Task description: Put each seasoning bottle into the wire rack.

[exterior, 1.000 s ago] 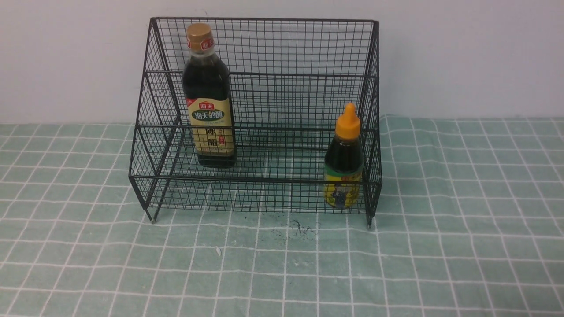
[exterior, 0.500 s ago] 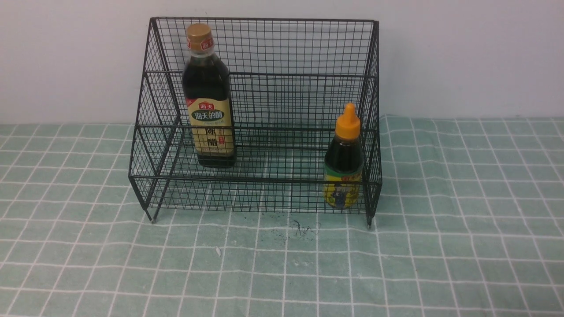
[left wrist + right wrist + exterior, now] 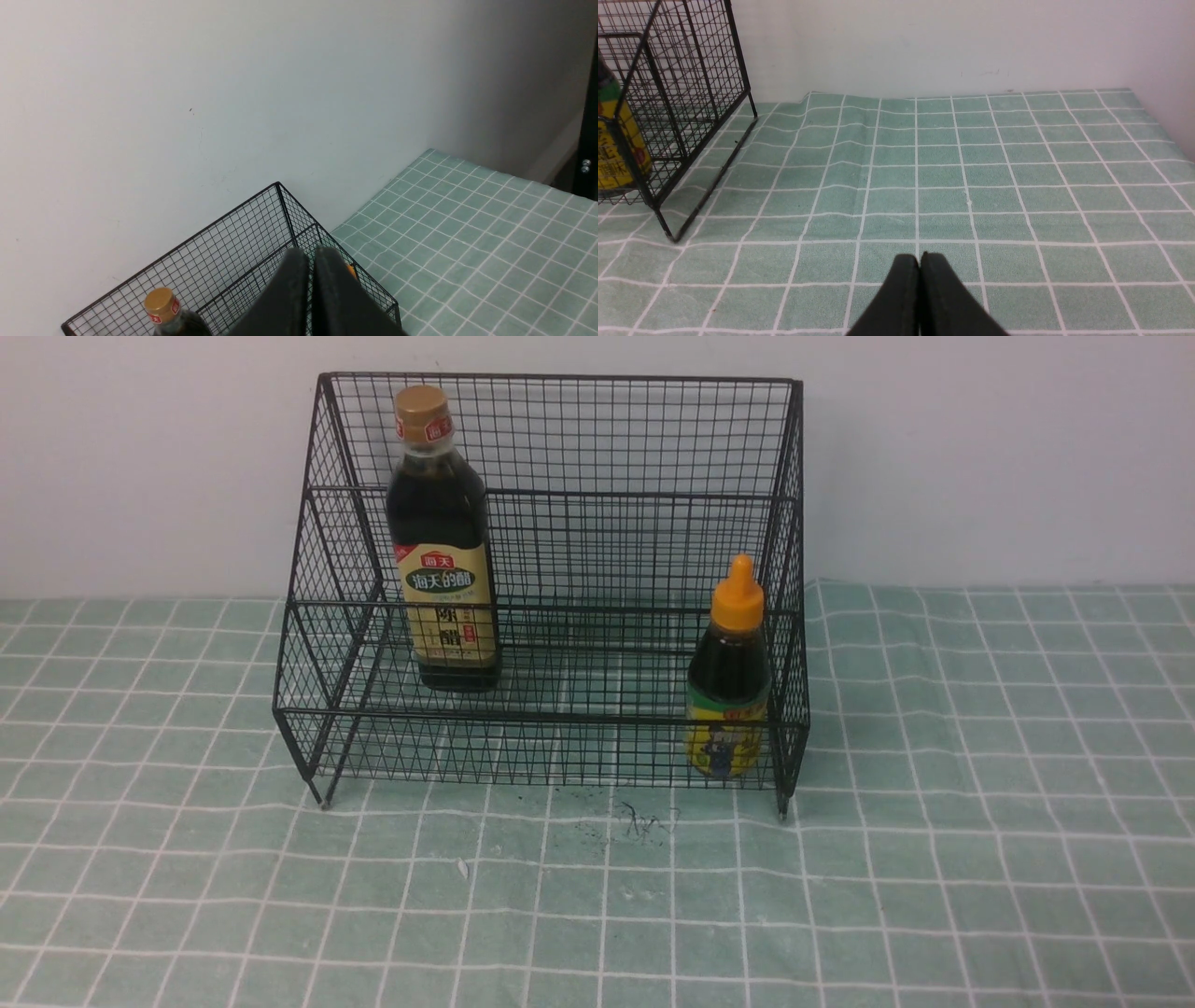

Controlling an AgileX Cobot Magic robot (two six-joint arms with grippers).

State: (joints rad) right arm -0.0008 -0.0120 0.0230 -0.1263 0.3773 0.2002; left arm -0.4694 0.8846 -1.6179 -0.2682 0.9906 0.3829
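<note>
2 seasoning bottles stand upright in the wire rack (image 3: 560, 569), the tall bottle (image 3: 441, 541) at left and the short bottle (image 3: 729, 677) at near right; left gripper (image 3: 310, 261) and right gripper (image 3: 919, 266) are closed and empty, so retreating clear of the mesh appears sufficient.

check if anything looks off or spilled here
Mostly fine: both bottles stand upright in the rack. Only oddity is dark specks or scribbles on the cloth just in front of the rack; can't tell what they are.
</note>
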